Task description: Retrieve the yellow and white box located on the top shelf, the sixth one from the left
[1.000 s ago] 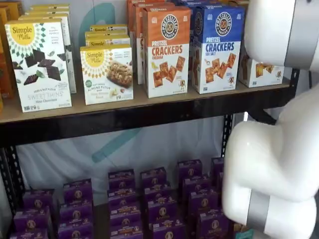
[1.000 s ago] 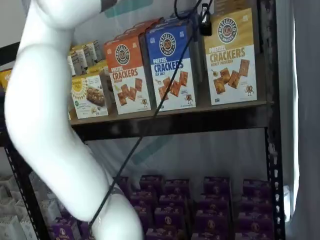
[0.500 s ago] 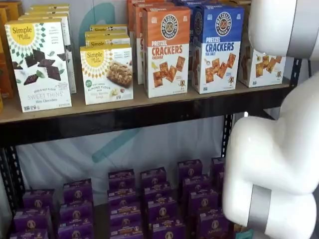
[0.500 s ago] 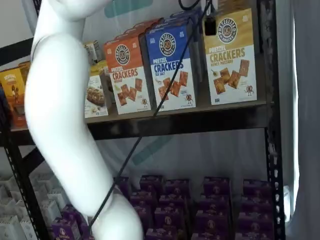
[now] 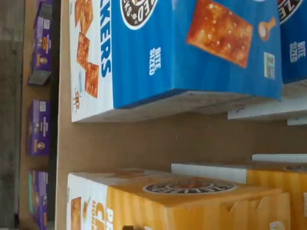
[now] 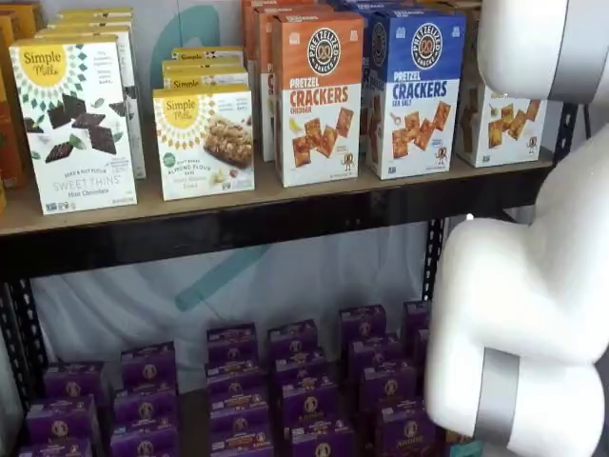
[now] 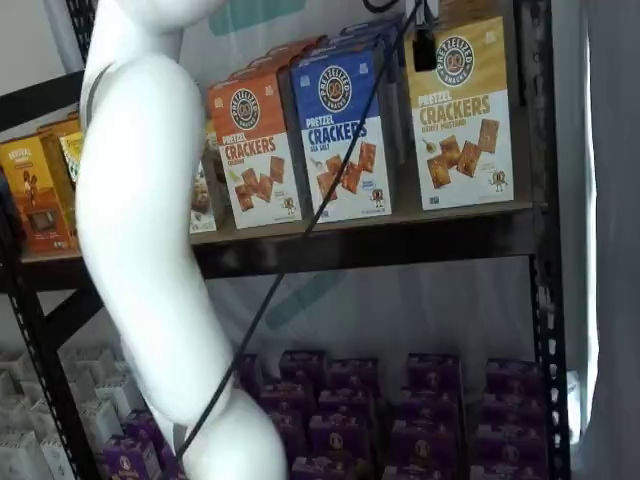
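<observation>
The yellow and white box stands at the right end of the top shelf, next to the black frame post. In a shelf view only its white lower part shows behind my white arm. The wrist view shows its yellow top with the round logo and a bare strip of shelf board between it and the blue carton. My gripper hangs from the view's top edge with a cable beside it, in front of the box's upper left corner. Only one black finger shows, so its state is unclear.
A blue-topped carton and an orange-topped carton stand left of the yellow box. White Simple Mills boxes stand further left. Small purple boxes fill the lower level. My white arm crosses the shelf front.
My arm has swung to the right in one shelf view, uncovering orange boxes at the far left; in the other, slightly more of the yellow box's lower part shows. The black finger has moved slightly to the right.
</observation>
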### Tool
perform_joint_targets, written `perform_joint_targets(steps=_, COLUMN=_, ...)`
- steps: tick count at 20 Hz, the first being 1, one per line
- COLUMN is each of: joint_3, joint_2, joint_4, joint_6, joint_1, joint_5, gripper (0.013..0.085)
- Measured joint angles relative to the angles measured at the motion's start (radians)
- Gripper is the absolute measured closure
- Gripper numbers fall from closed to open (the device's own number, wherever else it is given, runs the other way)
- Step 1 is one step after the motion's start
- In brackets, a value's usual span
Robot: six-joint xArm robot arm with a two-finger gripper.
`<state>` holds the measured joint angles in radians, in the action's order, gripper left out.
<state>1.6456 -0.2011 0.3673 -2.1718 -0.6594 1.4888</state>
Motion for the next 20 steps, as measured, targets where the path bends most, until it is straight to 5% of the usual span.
perform_joint_targets(steps=13, joint_3=0.14, joint_2=0.097, joint_4=-0.089, joint_6=0.031, joint_1=0.023, joint_5=0.139, gripper=0.013)
perform_joint_targets(steps=20, joint_3=0.255, joint_2=0.164, joint_4=-0.194, joint_6=0.049, joint_1=0.056, joint_5=0.262, gripper=0.013)
